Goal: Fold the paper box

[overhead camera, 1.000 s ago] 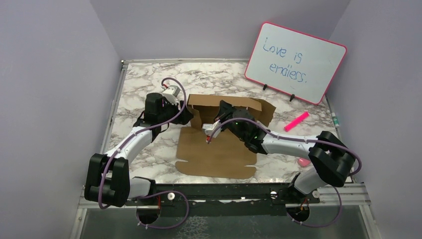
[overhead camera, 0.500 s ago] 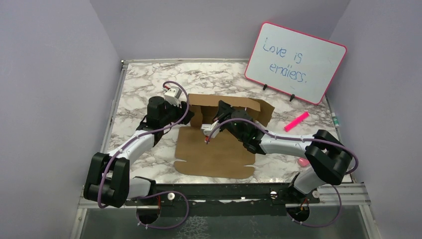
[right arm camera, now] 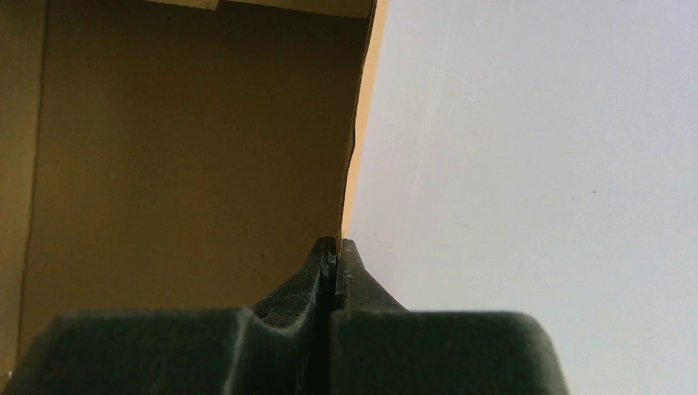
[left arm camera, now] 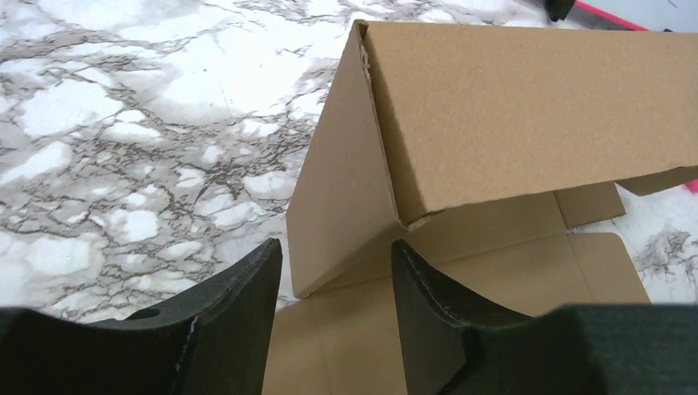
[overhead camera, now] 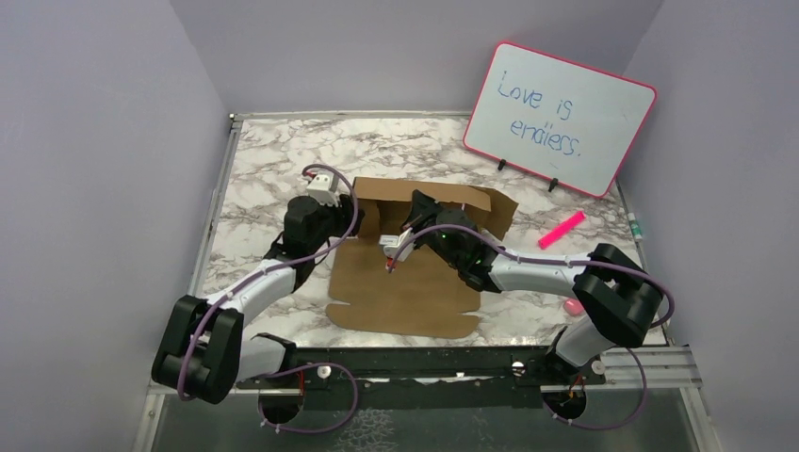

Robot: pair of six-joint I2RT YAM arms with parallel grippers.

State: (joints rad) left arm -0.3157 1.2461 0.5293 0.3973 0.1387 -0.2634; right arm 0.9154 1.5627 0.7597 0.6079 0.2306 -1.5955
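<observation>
The paper box (overhead camera: 405, 292) lies at the middle of the bench (overhead camera: 264, 169), its near panel flat and its far wall and left side flap (left arm camera: 329, 189) raised. The left gripper (left arm camera: 337, 255) is spread, with the side flap's lower corner between its fingers. The right gripper (right arm camera: 333, 247), pressed together, has the edge of a raised wall between its tips. A pink-framed whiteboard (overhead camera: 561, 118) stands at the far right, and a pink marker (overhead camera: 562, 229) lies nearer.

Plain brown paper box (overhead camera: 405, 292), grey-veined white marble table (overhead camera: 273, 160), pink-framed whiteboard (overhead camera: 559, 118), pink stick (overhead camera: 562, 230)
</observation>
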